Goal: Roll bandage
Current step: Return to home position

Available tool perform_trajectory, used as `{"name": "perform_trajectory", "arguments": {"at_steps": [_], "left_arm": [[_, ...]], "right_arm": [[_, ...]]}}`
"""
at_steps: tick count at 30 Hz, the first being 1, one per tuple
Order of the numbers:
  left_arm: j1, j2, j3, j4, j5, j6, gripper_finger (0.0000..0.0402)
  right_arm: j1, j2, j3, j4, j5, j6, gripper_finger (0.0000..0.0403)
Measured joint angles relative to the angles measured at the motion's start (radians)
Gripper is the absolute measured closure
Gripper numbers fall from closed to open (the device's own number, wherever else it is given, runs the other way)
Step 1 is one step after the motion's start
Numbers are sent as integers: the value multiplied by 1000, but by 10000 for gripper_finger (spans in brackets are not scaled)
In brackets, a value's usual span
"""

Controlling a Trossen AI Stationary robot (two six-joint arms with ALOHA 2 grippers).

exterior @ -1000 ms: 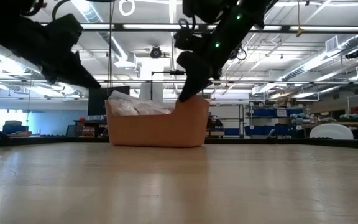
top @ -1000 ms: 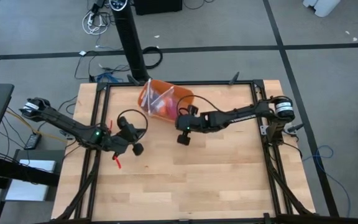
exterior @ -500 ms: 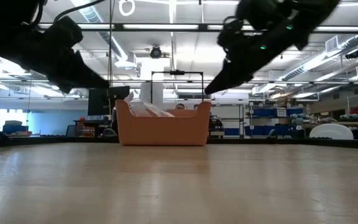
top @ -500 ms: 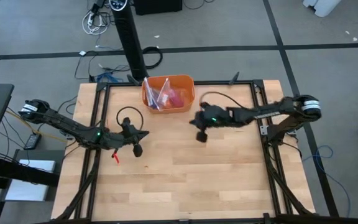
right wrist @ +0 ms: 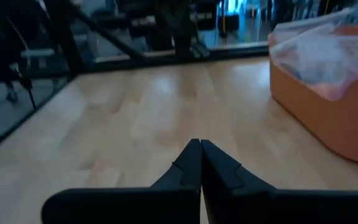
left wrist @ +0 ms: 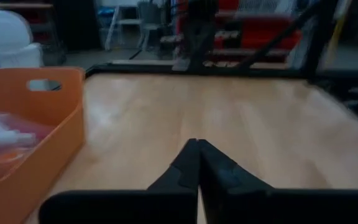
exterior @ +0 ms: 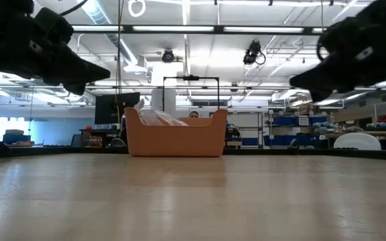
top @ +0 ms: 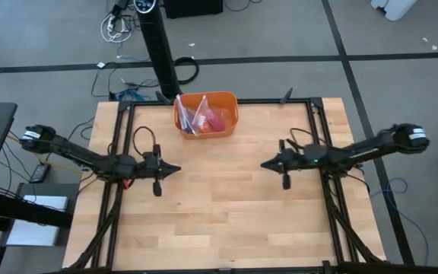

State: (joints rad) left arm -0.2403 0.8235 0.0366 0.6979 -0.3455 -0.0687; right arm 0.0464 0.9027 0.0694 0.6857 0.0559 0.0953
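The bandage (top: 217, 119) shows as a pink patch inside the orange bin (top: 205, 114), which stands on its base at the table's far edge, among clear plastic bags (top: 192, 116). My left gripper (top: 175, 168) is shut and level over the table's left part, pointing toward the middle, with nothing in it. My right gripper (top: 265, 164) is shut and level over the right part, pointing toward the left gripper. Both are near of the bin and apart from it. The wrist views show each pair of fingertips closed together: left (left wrist: 197, 149), right (right wrist: 199, 149).
Bare wooden tabletop (top: 219, 205) lies between and in front of the two grippers. A black frame rail (top: 318, 137) runs along the table's sides. In the low view the bin (exterior: 175, 137) stands behind both grippers, with the workshop room beyond.
My right gripper has drawn away from the bin toward the table's right edge, rising and tipping to level. The bin, askew a second ago with the gripper at its wall, now stands square at the far edge. My left gripper has tipped to level.
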Motion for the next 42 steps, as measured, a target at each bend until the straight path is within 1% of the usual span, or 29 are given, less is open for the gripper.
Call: {"name": "perform_trajectory", "arguments": {"at_steps": [3, 5, 7, 9, 12, 14, 18, 22, 24, 30, 32, 36, 40, 42], "left_arm": [[28, -59, 22, -114, 25, 15, 396], [47, -110, 28, -166, 48, 17, 396], [62, -171, 26, -212, 71, 16, 396], [70, -257, 26, -296, 75, 15, 396], [75, -405, 27, -448, 50, 7, 396], [75, -510, 27, -543, 41, -8, 396], [75, -690, 27, -679, 19, -12, 396], [75, -820, 27, -768, 18, 16, 396], [75, -824, 29, -804, 20, 26, 396], [77, -823, 33, -844, 126, 13, 396], [88, -823, 33, -845, 150, 20, 396], [134, -823, 31, -827, 208, 53, 396], [197, -823, 19, -806, 251, 64, 396], [229, -823, 2, -758, 271, 65, 396]], "right_arm": [[14, -132, -60, -20, 16, -6, 403], [26, -213, -58, -106, 32, -16, 403], [35, -273, -59, -157, 38, -29, 403], [48, -339, -60, -232, 40, -32, 403], [72, -437, -60, -350, 56, -25, 403], [90, -503, -60, -397, 66, -24, 403], [132, -627, -60, -481, 94, -34, 403], [161, -725, -60, -544, 118, -45, 403], [175, -769, -60, -577, 117, -45, 403], [197, -902, -59, -659, 30, -30, 403], [191, -900, -59, -653, 27, -40, 403], [135, -900, -60, -648, 50, -71, 403], [47, -895, -60, -648, 28, -65, 403], [2, -894, -60, -643, 2, -65, 403]]}}
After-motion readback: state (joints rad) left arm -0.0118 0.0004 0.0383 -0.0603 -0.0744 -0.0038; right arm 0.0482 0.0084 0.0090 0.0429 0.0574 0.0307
